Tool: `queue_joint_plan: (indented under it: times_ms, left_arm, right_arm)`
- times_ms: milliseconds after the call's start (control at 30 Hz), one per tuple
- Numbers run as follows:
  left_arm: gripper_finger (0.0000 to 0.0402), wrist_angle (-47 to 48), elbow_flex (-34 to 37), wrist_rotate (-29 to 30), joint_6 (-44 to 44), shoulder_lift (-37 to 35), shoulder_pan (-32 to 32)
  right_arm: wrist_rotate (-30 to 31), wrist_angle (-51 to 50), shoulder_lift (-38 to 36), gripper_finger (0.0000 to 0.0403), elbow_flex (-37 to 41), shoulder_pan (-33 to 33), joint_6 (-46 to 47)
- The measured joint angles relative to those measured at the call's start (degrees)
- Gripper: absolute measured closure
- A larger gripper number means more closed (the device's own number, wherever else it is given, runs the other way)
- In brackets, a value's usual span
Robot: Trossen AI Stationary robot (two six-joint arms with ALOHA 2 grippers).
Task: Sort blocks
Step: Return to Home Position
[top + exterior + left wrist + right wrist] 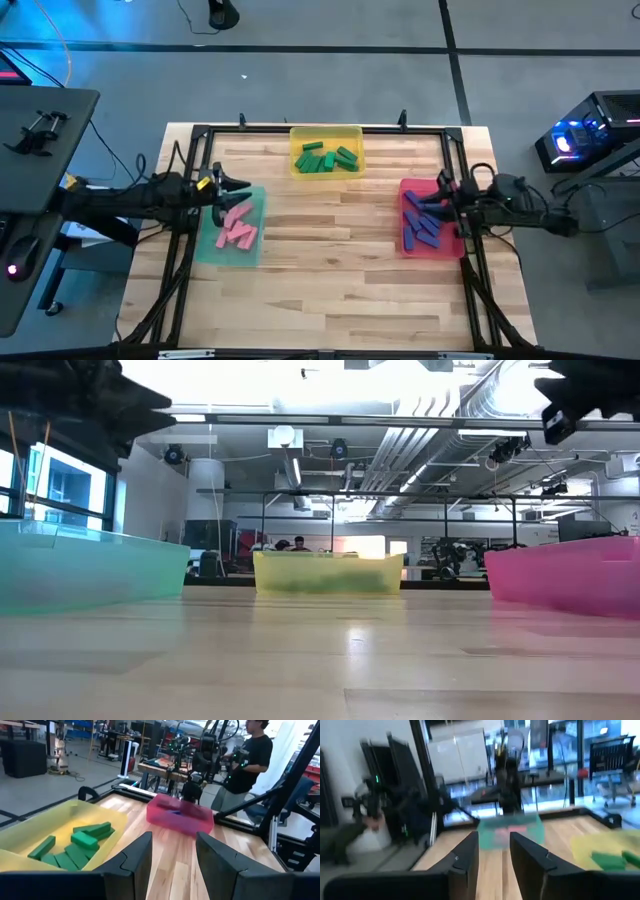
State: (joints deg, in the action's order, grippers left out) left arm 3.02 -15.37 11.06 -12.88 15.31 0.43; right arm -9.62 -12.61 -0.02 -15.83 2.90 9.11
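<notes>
The left arm [130, 200] and right arm [520, 212] hang with empty jaws parted, over the teal bin [205, 245] of pink blocks [238, 226] and the pink bin [432, 252] of blue blocks [420, 228], while green blocks [326, 158] fill the yellow bin [325, 131].

The left arm [140, 198] reaches in across the left edge of the surface, stretched out nearly level. Its wrist sits just inside that edge, and the left jaws point toward the right edge, parted with a clear gap. The right arm [515, 212] mirrors it over the right edge, with the right jaws facing the left edge and parted by a narrower gap. Seen from table height, both arms hang raised above the surface.
</notes>
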Motion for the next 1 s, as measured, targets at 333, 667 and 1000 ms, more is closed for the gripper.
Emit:
queue_joint_plan:
  times_ms: [333,667,1000]
  left_arm:
    - [0.0264,-0.8,5.8,-1.5,-0.2,-7.5,-0.1]
    - [0.0264,-1.5,6.4,-6.7,2.5,-10.6,-1.2]
    - [0.0303,-11.2,14.8,-0.8,6.9,-10.8,-8.3]
  right_arm:
    - [-0.3,19.9,0.3,0.0314,12.0,-0.3,1.1]
    - [-0.5,24.1,0.3,0.0314,15.3,-0.3,0.9]
    - [-0.8,21.2,0.3,0.0314,15.3,-0.3,1.6]
